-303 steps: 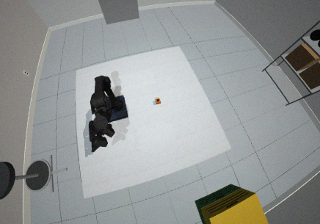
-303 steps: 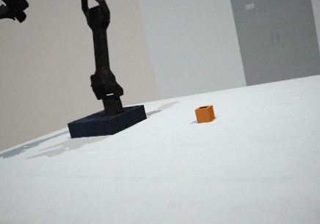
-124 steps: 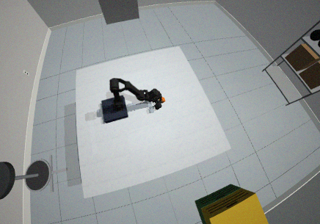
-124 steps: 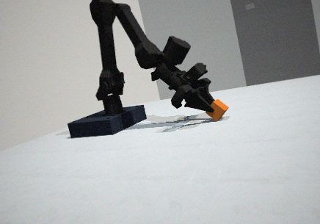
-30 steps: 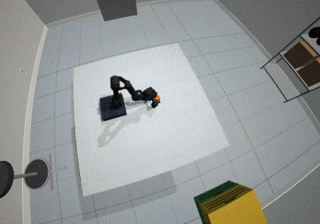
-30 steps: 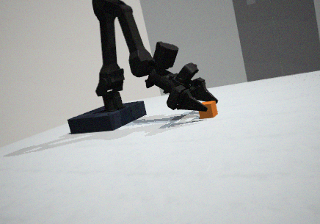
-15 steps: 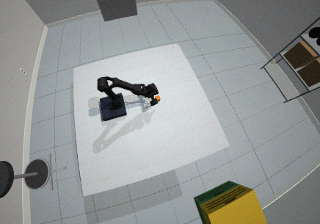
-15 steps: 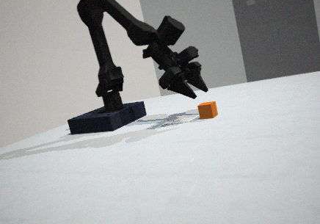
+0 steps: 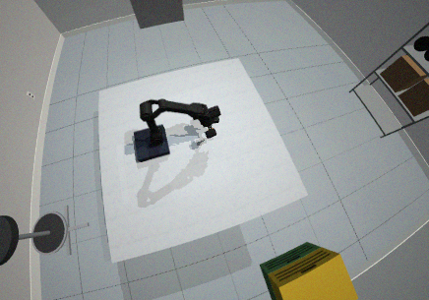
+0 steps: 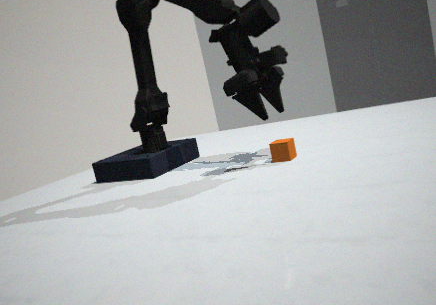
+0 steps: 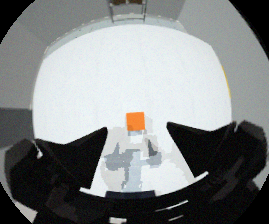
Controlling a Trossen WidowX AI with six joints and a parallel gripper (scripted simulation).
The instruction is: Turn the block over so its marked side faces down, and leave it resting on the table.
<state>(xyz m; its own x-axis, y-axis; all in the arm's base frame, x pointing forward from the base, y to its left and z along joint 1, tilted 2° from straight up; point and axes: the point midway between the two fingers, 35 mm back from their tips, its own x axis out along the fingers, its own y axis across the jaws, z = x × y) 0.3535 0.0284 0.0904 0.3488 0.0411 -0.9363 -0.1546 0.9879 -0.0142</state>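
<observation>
Block (image 10: pixel 283 150) sits flat on the table (image 10: pixel 310 237), orange on every face I can see, no mark visible from any view. That would fit the marked side being underneath, but I can't confirm it from here.

Gripper (image 10: pixel 265 108) is spread nearly to its full width and has nothing in it. It hangs well above the table, fingertips angled down and slightly toward the block, clear of it with open air between. In the wrist view the two dark fingers frame the block (image 11: pixel 135 121) small and roughly centred, so the tool is lined up over it but high up.

Why it reads this way: wide jaws plus height give no contact risk, so nothing can nudge the block off its resting face. The centred line of sight lets the block's pose be checked without touching it.

Arm (image 10: pixel 145 52) is raised and reaching out from its dark base (image 10: pixel 145 163); the block rests near the base, just past the arm's shadow on the white surface.

Judgement: if the mark is indeed face down, the task looks finished or close to it; only a visual check of the hidden face remains. Top view has the block hidden beneath the gripper.
</observation>
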